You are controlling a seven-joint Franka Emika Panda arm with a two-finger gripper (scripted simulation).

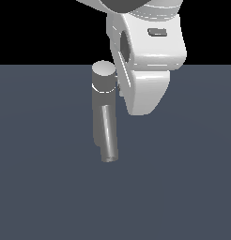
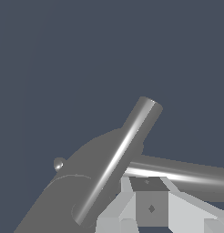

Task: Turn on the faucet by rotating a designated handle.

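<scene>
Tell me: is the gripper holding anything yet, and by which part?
Cannot tell. The gripper sits right beside the faucet cap, but its fingertips are hidden; no clear grasp on the handle shows.

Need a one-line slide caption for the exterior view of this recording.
Simulated Panda claw hangs close beside the cap of the upright grey faucet, on the exterior view's right.

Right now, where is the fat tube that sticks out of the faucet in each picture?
Exterior view: the spout is just left of centre, running down from the faucet toward the camera.
Wrist view: the spout slants across the lower middle, over the faucet body.
Shared landmark: the thin pale ring near the faucet's cap.
</scene>
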